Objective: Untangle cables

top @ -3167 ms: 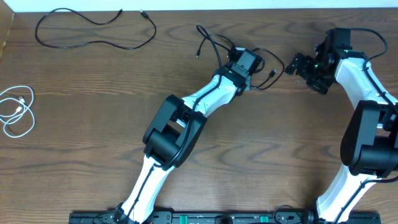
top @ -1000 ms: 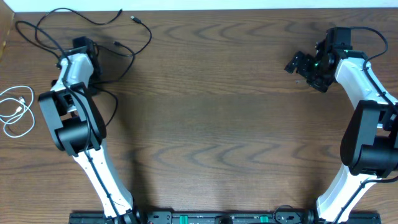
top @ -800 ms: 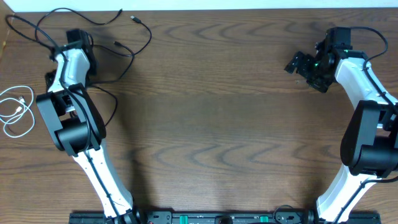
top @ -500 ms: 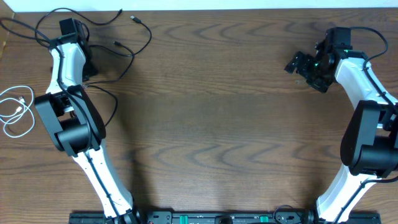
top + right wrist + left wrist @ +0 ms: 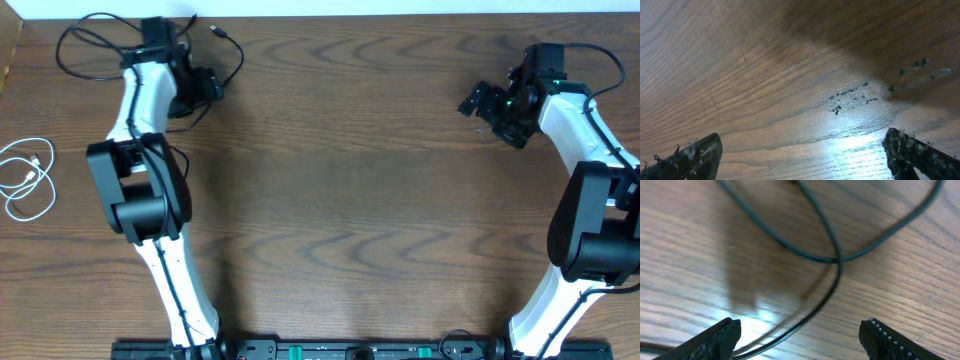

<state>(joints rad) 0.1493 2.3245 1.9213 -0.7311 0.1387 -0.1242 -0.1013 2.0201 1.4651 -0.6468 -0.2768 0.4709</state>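
While white cord (image 5: 28,178) lies alone at left edge of desk (image 5: 350,200), two black cords (image 5: 837,260) cross each other at upper left. Job looks partly done, black pair left to part. Left pincer (image 5: 800,330) spread wide just by crossing, gripping nothing. Right pincer (image 5: 800,150), upper right, wide apart, empty, over bare wood.

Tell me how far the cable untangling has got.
Done: the white cable lies alone at the left edge of the table. In hand: the open left gripper hovers over the black cables, holding nothing. Left: those two cross each other and need pulling apart. The right gripper sits open over bare wood.
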